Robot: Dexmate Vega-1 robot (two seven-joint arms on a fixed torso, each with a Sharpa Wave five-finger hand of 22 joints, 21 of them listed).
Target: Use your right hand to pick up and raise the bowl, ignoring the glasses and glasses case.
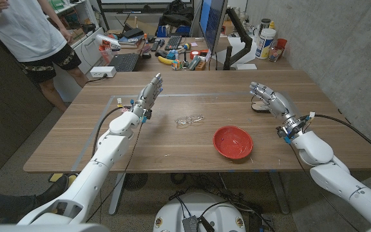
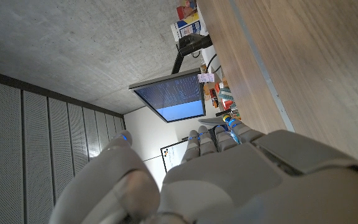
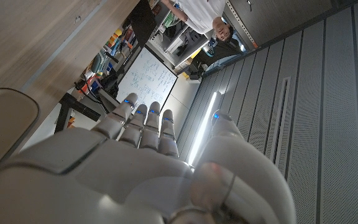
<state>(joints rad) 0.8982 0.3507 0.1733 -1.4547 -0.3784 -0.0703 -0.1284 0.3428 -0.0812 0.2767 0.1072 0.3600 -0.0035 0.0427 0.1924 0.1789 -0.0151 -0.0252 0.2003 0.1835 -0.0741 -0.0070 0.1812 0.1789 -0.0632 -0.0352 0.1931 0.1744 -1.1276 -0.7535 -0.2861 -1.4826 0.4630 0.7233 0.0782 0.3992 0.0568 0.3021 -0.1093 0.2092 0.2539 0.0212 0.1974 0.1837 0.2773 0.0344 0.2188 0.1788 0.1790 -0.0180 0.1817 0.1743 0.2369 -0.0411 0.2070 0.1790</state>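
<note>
Nearest the head camera, the shallow round red plastic bowl (image 1: 232, 142) is sitting on the wooden table (image 1: 172, 145) toward its near edge, a little to the robot's right of centre, upright and untouched. Its rim is looking even and its inside glossy, with a pale glint near the middle; being round, it is offering no long axis, so any side of the rim should serve equally well. Hovering beyond and to the right of it, the white-and-grey right hand (image 1: 272, 102) is holding nothing, its fingers extended and slightly apart, pointing away toward the far side of the table. The bowl is therefore lying down and inward from that hand, nearer the robot's body, and the right hand is the closer of the 2 (the left hand (image 1: 148, 94) is waiting released too, well apart on the other side). Between them the thin wire-framed glasses (image 1: 189, 119) are lying left of the bowl, and the pale glasses case (image 1: 259, 104) is sitting just beside the right hand's fingers. My judgement: the reach has not yet begun, and it is calling for the hand to draw back and inward.
</note>
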